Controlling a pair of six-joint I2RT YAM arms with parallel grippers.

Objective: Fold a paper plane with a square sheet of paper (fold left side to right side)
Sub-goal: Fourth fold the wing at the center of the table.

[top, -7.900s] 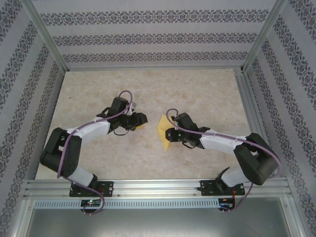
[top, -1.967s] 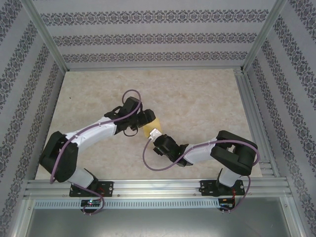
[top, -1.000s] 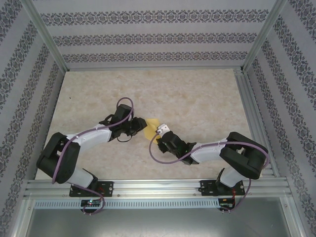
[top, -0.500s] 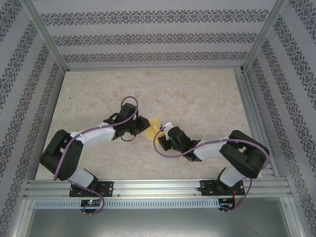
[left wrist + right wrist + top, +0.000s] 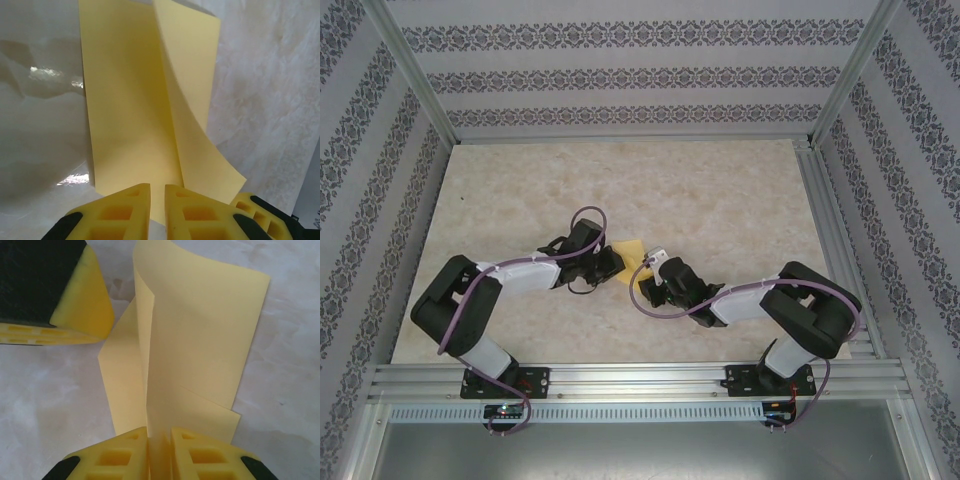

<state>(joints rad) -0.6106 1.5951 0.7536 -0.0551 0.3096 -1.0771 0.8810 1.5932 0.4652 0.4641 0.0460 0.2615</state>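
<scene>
- Sheet [image 5: 629, 253] sits mid-table [image 5: 720, 190], partly folded, with one flap curling up.
- Left gripper [image 5: 157, 189] is part open over the sheet's near edge.
- Right gripper [image 5: 160, 431] is part open at the sheet's fold from the opposite side.

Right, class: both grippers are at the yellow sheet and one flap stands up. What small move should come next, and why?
Probably lower the raised flap onto the flat half and press the crease. The right gripper is part open on the sheet at the fold, the left gripper sits nearly closed at its edge, and the flap curls up rather than lying flat.
</scene>
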